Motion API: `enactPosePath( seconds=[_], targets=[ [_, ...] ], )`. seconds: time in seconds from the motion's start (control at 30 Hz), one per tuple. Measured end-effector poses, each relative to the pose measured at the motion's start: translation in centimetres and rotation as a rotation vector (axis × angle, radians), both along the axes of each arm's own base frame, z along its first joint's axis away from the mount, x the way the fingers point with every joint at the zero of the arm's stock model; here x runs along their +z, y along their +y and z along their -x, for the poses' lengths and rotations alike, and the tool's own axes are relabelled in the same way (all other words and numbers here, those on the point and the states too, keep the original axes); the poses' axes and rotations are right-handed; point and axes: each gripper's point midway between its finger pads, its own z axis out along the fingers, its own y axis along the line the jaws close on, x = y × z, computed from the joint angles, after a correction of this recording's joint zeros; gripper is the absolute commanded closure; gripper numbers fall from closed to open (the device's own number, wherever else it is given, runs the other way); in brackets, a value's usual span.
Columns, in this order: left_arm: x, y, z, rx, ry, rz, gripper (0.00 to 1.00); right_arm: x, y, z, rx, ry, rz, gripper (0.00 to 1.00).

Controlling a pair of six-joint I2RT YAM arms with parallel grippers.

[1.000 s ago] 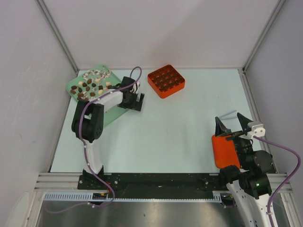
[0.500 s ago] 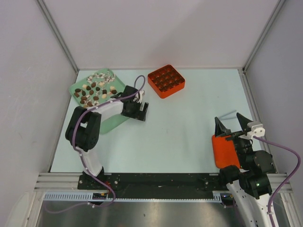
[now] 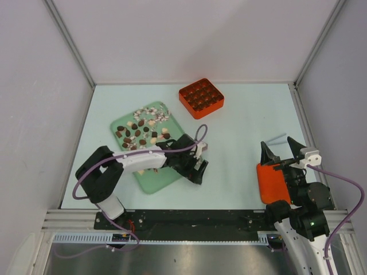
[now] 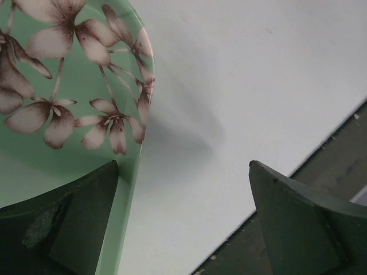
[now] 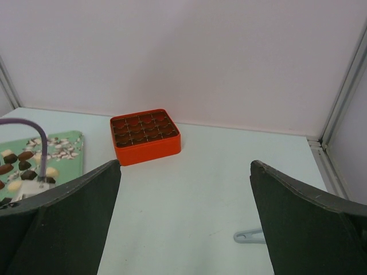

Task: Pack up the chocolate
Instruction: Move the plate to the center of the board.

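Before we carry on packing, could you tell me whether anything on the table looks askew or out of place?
The green tray lies askew on the table, with the chocolate bunched at its far end, and the left pincer straddles its rim. A small grey clip-like item lies loose by the right pincer.

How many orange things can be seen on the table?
2. The orange grid box stands near the far edge, centre; a flat orange piece lies by the right arm, partly hidden under it.
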Motion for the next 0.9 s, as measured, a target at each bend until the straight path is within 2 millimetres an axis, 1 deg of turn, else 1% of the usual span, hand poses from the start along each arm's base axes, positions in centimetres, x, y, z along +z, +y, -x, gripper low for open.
enactPosePath(
  seconds=[0.1, 0.13, 0.17, 0.27, 0.33, 0.4, 0.47, 0.53, 0.6, 0.67, 0.7, 0.77, 0.8, 0.9],
  targets=[
    [0.3, -1.9, 4.4, -0.083, 0.054, 0.025, 0.00, 0.0, 0.0, 0.0, -0.001, 0.000, 0.000, 0.00],
    [0.3, -2.0, 5.2, -0.089, 0.075, 0.033, 0.00, 0.0, 0.0, 0.0, -0.001, 0.000, 0.001, 0.00],
    [0.4, -2.5, 6.9, -0.123, 0.096, 0.039, 0.00, 0.0, 0.0, 0.0, -0.001, 0.000, 0.001, 0.00],
    [0.8, -2.5, 9.2, -0.146, 0.145, 0.042, 0.00, 0.0, 0.0, 0.0, 0.004, -0.001, 0.005, 0.00],
    [1.5, -2.1, 9.4, -0.134, 0.145, 0.035, 0.00, -0.1, 0.3, -0.1, 0.015, 0.003, 0.008, 0.00],
    [2.8, -1.8, 8.6, -0.107, 0.109, 0.039, 0.00, -0.4, 0.8, -0.7, 0.036, 0.029, 0.012, 0.00],
    [4.7, -1.9, 7.1, -0.076, 0.060, 0.069, 0.00, -1.1, 1.6, -1.6, 0.069, 0.083, 0.019, 0.00],
    [7.1, -1.8, 4.9, -0.028, 0.000, 0.119, 0.00, -1.6, 2.5, -2.7, 0.101, 0.153, 0.020, 0.00],
    [9.1, -0.7, 2.2, 0.046, -0.062, 0.162, 0.00, -2.2, 3.6, -4.5, 0.134, 0.248, 0.012, 0.00],
    [10.9, 1.4, -0.6, 0.132, -0.127, 0.185, 0.00, -2.6, 4.6, -6.4, 0.156, 0.331, 0.001, 0.00],
    [11.8, 3.1, -2.4, 0.192, -0.166, 0.190, 0.00, -3.2, 5.1, -7.4, 0.165, 0.383, -0.001, 0.00],
    [13.3, 5.8, -4.4, 0.272, -0.232, 0.195, 0.00, -4.4, 6.0, -9.8, 0.173, 0.479, -0.007, 0.00],
    [14.2, 7.4, -5.5, 0.319, -0.268, 0.198, 0.00, -4.8, 6.5, -11.0, 0.176, 0.520, -0.010, 0.00],
    [17.2, 12.5, -8.0, 0.455, -0.398, 0.210, 0.00, -7.6, 7.7, -15.2, 0.170, 0.657, -0.008, 0.00]
  ],
)
